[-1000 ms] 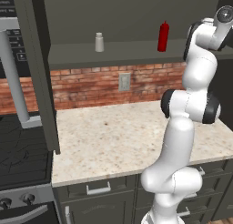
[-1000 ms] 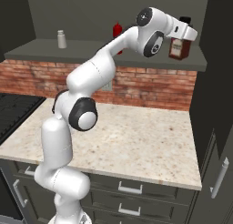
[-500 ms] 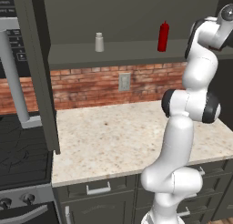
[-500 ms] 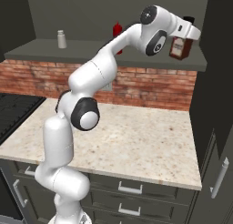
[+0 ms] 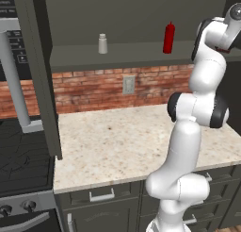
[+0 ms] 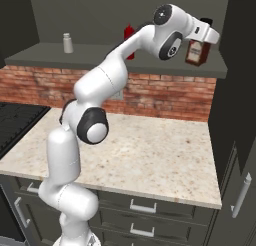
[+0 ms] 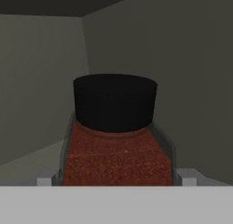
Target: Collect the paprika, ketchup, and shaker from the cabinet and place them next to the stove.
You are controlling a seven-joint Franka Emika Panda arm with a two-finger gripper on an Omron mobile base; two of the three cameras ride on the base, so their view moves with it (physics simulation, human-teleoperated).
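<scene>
Up on the cabinet shelf, at its far right end, the gripper sits right at the paprika, the squat dark bottle with the black cap. From the hand view the paprika stands dead ahead at twelve o'clock, its body between the two pale fingertips at roughly eight and four o'clock; the jaws stand wide on either side of the glass, and I cannot tell whether the pads are touching it yet or just beside it. So I would not call it a firm hold. If the arm pulls away before the jaws pinch home, the bottle may stay behind, or tip on the shelf. The bottle is square and wide, so a squeeze landing on its corners rather than its flats could twist it and let it slip. The cabinet's right wall stands near the hand, and a careless withdrawal could knock the bottle or the wrist against it. A drop from this height onto the counter below would be a long fall. The ketchup stands further left on the same shelf, about mid-way, and the shaker further left again, both well apart from the hand, so they seem safe for now. The stove lies off to the left, beyond the counter, a long carry for a loose grip.
</scene>
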